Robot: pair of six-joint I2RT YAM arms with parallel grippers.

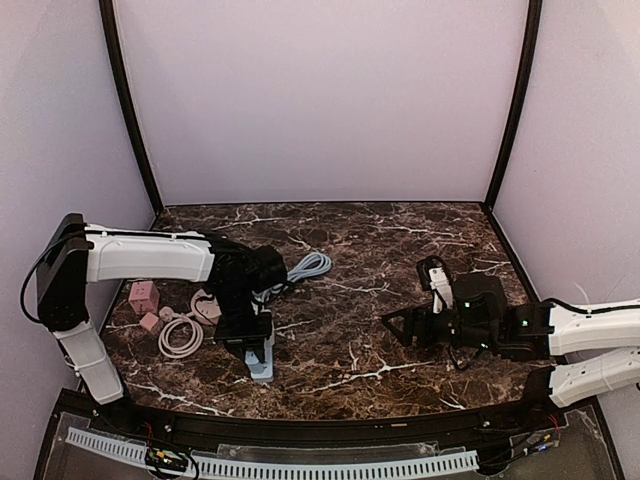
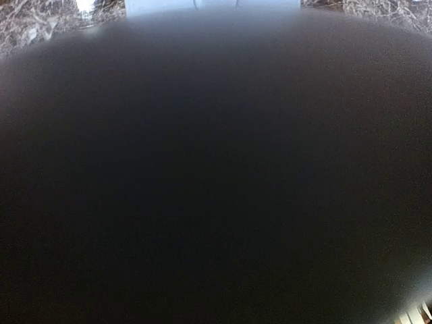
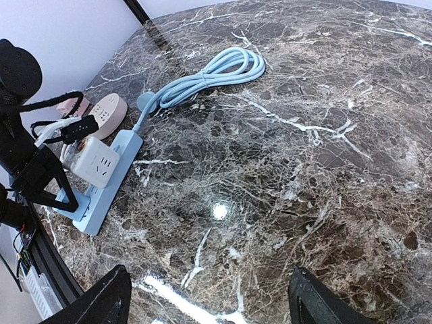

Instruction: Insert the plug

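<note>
One plug [image 3: 95, 162] beside left tool [image 1: 251, 346]

Pale-blue power strip [image 3: 119, 170], white-veined brown table [image 3: 304, 169]

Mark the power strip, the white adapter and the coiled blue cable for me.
power strip [image 3: 125, 152], right wrist view, on its bare top face near the cable end.
white adapter [image 3: 96, 162], right wrist view, on its socket face.
blue cable [image 3: 202, 79], right wrist view, on the bundled strands.
</note>
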